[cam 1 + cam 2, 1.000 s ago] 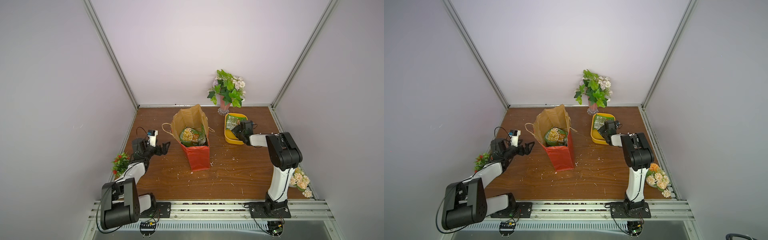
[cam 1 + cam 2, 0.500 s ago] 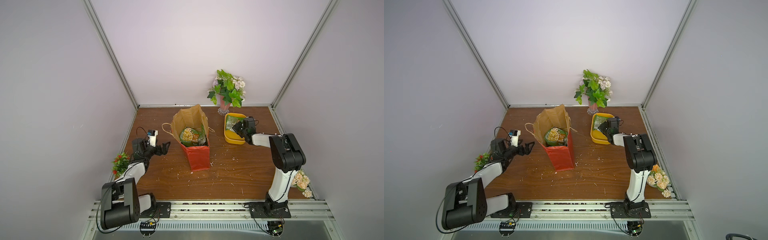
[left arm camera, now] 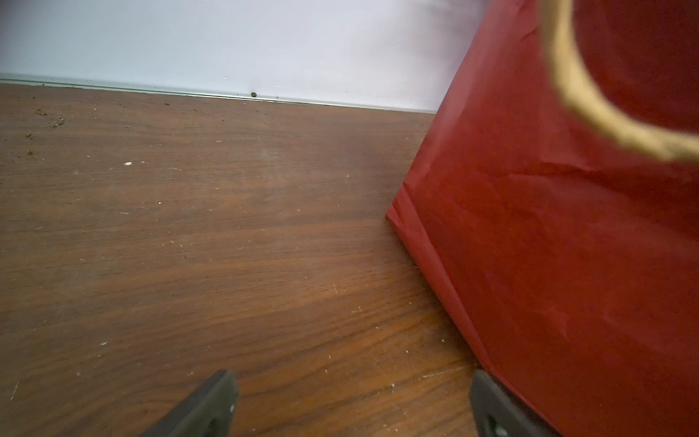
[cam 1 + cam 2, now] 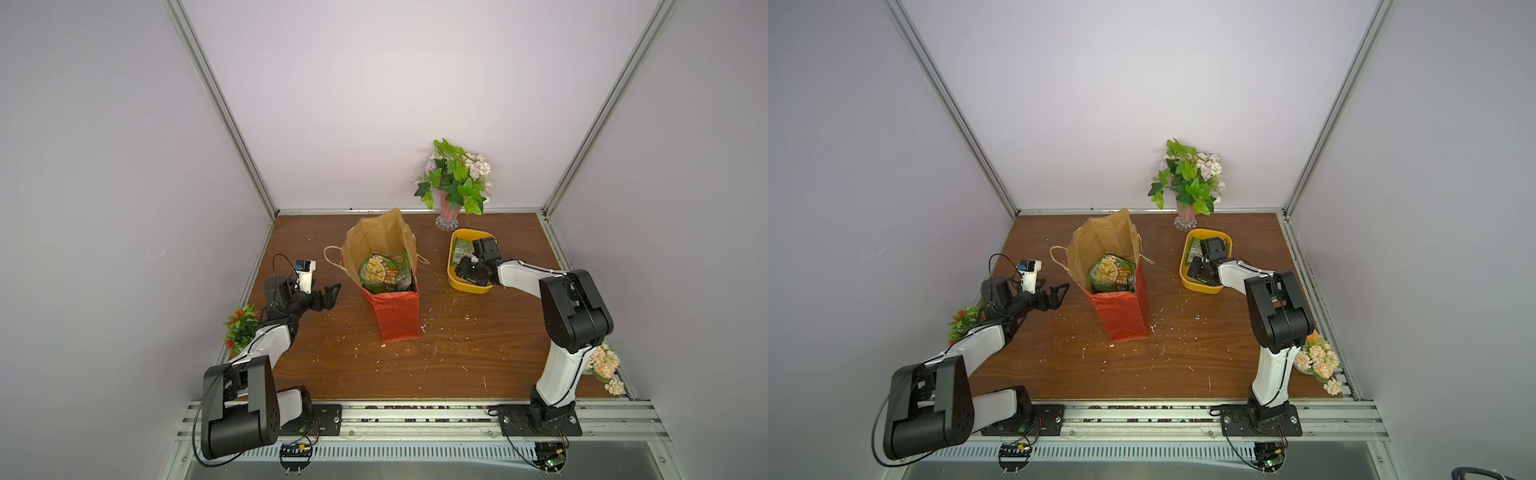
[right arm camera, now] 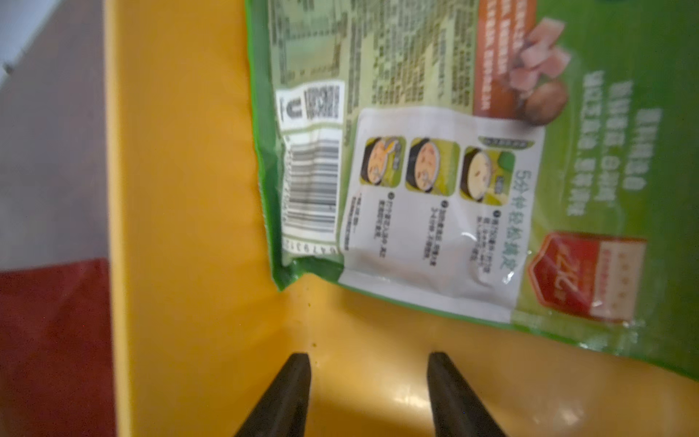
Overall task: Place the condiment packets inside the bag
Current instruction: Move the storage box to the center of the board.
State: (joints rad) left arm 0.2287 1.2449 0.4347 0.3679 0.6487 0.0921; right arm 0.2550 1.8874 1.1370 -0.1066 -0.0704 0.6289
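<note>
Wooden table (image 4: 457, 357), walled on three sides in pale panels, flecked with white crumbs.

Bag (image 4: 397, 316): red, upright, long axis vertical, mouth open upward. Its far wall stands highest and shows the brown inside. One twine handle (image 4: 332, 257) droops toward the left arm.

Condiment packets: the larger packet (image 4: 380, 272) leans inside the bag with its yellow food picture facing up, and a second green edge (image 4: 405, 266) stands beside it. Another packet (image 5: 435, 151) lies flat in the far end of the yellow tub (image 4: 457, 282), barcode side up, one corner pointing toward the fingertips. Its long axis cannot be told, as the wrist view cuts it off.

Right gripper (image 5: 368, 363): low inside the tub, jaws apart with bare yellow floor between them, just short of the packet.

Left gripper (image 4: 328, 297): jaws spread wide and empty, near the bag's left side, apart from it in both top views.

Open room: bare wood between bag and tub, and a broad strip in front of the bag. A flower vase (image 4: 453, 183) stands just behind the tub, and small plants (image 4: 241, 328) (image 4: 602, 365) sit at the side edges.
</note>
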